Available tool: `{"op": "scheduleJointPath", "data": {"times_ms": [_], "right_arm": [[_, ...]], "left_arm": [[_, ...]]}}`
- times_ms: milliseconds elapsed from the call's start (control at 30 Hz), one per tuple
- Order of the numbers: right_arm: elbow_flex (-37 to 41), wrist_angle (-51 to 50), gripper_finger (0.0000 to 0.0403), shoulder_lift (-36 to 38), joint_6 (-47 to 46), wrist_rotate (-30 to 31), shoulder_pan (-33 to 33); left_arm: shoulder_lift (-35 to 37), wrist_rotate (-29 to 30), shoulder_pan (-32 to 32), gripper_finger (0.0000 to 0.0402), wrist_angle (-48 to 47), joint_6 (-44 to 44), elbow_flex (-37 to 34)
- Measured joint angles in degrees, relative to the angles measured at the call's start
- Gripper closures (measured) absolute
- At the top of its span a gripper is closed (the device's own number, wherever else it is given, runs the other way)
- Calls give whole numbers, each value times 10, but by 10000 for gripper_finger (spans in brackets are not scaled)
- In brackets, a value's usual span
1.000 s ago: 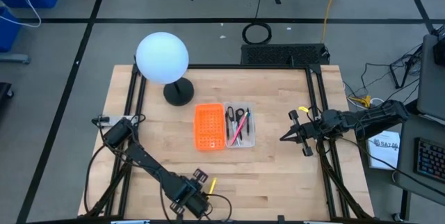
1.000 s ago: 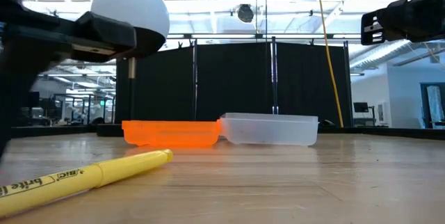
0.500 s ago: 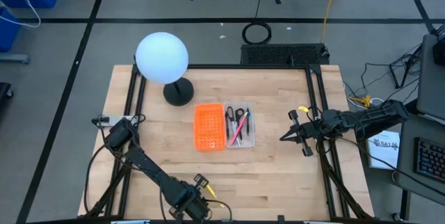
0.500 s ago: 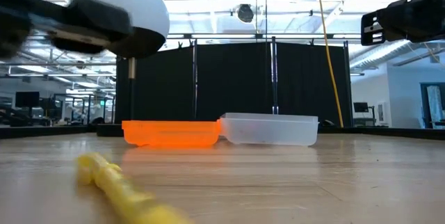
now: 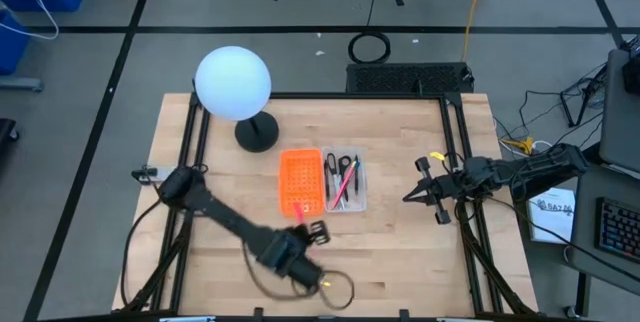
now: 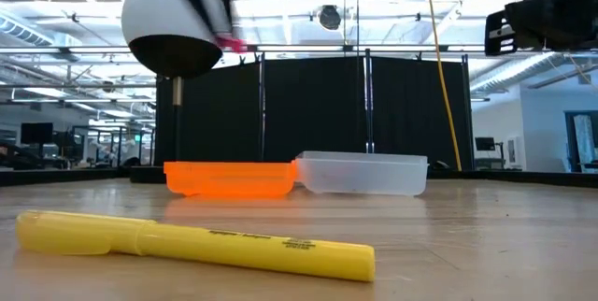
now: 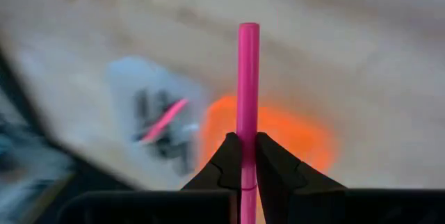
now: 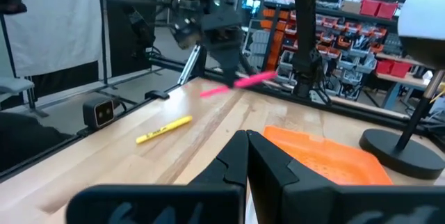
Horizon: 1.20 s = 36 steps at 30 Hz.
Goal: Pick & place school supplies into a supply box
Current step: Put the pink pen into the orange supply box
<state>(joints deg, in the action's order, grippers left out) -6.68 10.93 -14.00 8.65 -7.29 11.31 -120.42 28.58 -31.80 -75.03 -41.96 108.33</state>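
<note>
My left gripper [image 5: 300, 218] is shut on a pink pen [image 7: 247, 78] and hangs above the table, just near of the orange tray [image 5: 300, 182]. The right wrist view shows that pen [image 8: 240, 83] in the air. A yellow highlighter [image 6: 196, 240] lies flat on the wood near the front edge. The clear supply box [image 5: 362, 198] stands right of the orange tray and holds black-handled scissors [image 5: 335, 165] and pink pens [image 5: 346, 182]. My right gripper [image 5: 410, 196] is shut with nothing in it and hovers at the table's right side. My left gripper pinches the pink pen's shaft [image 7: 247, 156] between its two fingers, with pen showing on both sides of them in the right wrist view [image 8: 259, 78]. The fingers come from above, slanting down. The pen is lifted clear of the table and lies nearly level.
A lamp with a white globe [image 5: 233, 82] and a round black base [image 5: 257, 134] stands at the far left of the table. The orange perforated tray [image 6: 229, 179] and the clear box [image 6: 363, 174] stand side by side mid-table. Bare wood lies toward the near right.
My left gripper has gone up from the table's near edge and toward the far edge, to the orange tray, and now carries a pink pen clear of the table. The yellow highlighter has turned about on the wood and now lies crosswise in the low view.
</note>
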Motion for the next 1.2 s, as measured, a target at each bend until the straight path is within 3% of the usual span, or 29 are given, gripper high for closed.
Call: {"op": "scheduleJointPath", "data": {"times_ms": [67, 267, 433, 667, 867, 1200], "right_arm": [[0, 8, 403, 0, 0, 0, 0], [0, 12, 403, 0, -2, 0, 0], [0, 16, 403, 0, -4, 0, 0], [0, 13, 403, 0, -2, 0, 0], [0, 25, 403, 0, -4, -2, 0], [0, 46, 403, 0, 0, -2, 0]], "left_arm": [[0, 30, 28, 378, 18, -80, 0], [0, 48, 104, 378, 74, -281, -8], [0, -32, 158, 378, 160, -394, -16], [0, -122, 220, 378, 239, -485, -17], [0, -206, 249, 378, 269, -497, -29], [0, -223, 310, 378, 396, -557, -163]]}}
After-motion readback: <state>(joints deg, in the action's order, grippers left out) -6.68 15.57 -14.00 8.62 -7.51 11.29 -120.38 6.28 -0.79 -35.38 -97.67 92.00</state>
